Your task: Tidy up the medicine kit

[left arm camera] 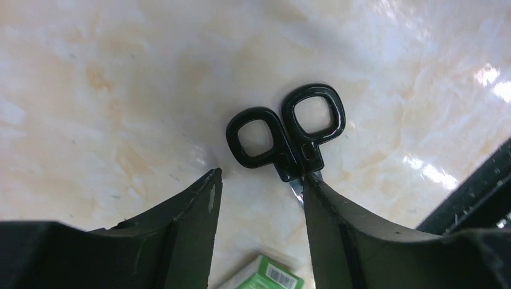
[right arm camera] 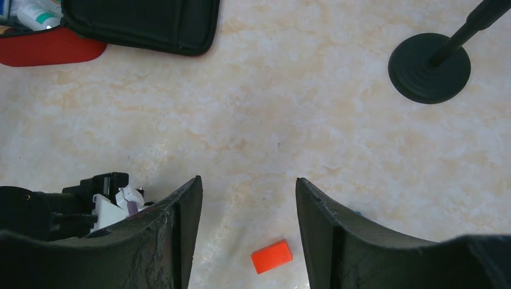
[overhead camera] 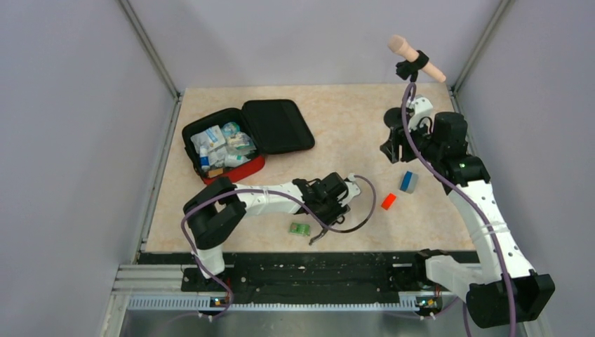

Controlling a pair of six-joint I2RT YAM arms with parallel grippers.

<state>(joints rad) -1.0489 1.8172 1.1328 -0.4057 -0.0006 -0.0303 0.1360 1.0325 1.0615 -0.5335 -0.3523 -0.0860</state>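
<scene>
The medicine kit [overhead camera: 223,146] lies open at the back left, a red case with a black-lined lid [overhead camera: 277,126] and several supplies inside; a corner of it shows in the right wrist view [right arm camera: 54,47]. Black-handled scissors [left arm camera: 286,129] lie on the table just beyond my left gripper [left arm camera: 260,180], which is open, with the blade running under the right fingertip [left arm camera: 316,192]. In the top view my left gripper [overhead camera: 338,194] covers the scissors. My right gripper [right arm camera: 248,188] is open and empty, hovering above the table near a small red block [right arm camera: 272,256].
A green box [overhead camera: 300,229] lies near the front edge, also showing between the left fingers [left arm camera: 260,277]. The red block [overhead camera: 388,201] and a blue-grey box [overhead camera: 408,182] lie at centre right. A microphone stand [right arm camera: 429,67] stands at the back right.
</scene>
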